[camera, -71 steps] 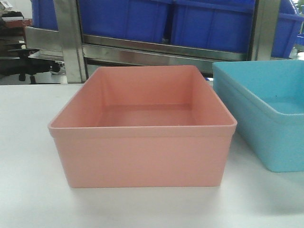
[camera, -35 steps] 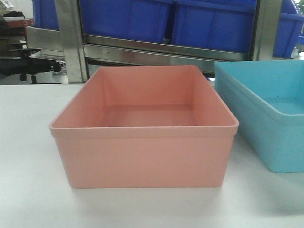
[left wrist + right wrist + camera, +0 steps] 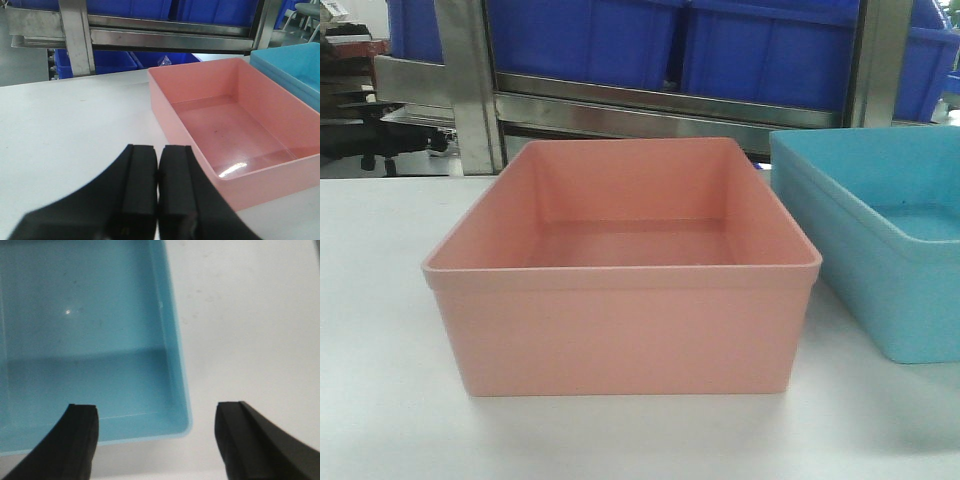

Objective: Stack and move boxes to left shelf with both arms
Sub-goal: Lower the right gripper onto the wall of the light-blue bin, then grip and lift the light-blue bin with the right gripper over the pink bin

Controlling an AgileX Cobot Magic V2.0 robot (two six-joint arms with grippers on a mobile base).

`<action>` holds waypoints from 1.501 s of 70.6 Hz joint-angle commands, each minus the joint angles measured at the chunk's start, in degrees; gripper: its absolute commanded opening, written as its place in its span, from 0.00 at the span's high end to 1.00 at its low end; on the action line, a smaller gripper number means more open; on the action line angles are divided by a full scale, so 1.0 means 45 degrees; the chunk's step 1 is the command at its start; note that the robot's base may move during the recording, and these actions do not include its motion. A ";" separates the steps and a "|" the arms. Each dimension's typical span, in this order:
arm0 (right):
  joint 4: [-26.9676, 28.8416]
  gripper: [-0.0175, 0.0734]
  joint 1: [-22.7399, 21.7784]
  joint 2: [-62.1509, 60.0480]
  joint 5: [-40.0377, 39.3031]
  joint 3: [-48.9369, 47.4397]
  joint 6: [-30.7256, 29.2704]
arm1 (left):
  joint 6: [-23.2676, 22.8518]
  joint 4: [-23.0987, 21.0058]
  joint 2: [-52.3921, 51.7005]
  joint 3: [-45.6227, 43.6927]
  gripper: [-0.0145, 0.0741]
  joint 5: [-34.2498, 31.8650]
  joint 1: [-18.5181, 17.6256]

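Note:
The salmon-pink box (image 3: pixel 620 320) stands open-topped and empty in the middle of the white table; the left wrist view shows it (image 3: pixel 235 120) ahead and to the right. The light sky-blue box (image 3: pixel 880 250) sits to its right, a small gap between them. My left gripper (image 3: pixel 159 150) is shut with nothing in it, high over the table just left of the pink box's near corner. My right gripper (image 3: pixel 157 412) is open above the near right corner of the blue box (image 3: pixel 85 335), its fingers either side of that corner. A steel shelf rail (image 3: pixel 650 105) runs behind the table.
Dark blue bins (image 3: pixel 620 40) fill the rack level behind the table, and more dark blue bins (image 3: pixel 95 60) sit lower down. A steel rack post (image 3: pixel 470 90) rises at the back left. White tabletop (image 3: pixel 65 130) stretches left of the pink box.

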 commanded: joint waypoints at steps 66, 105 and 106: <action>0.1708 0.37 -0.0198 0.6675 -0.2510 -0.3423 -0.3559 | -0.0017 -0.0008 0.0099 -0.0348 0.84 -0.1160 -0.0083; 0.1821 0.77 -0.0140 0.6097 -0.2394 -0.3998 -0.3084 | -0.0017 -0.0008 0.0099 -0.0348 0.84 -0.0997 -0.0083; 0.1821 0.77 -0.0140 0.6043 -0.2394 -0.4016 -0.3029 | -0.0017 -0.0008 0.0099 -0.0348 0.84 -0.0997 -0.0083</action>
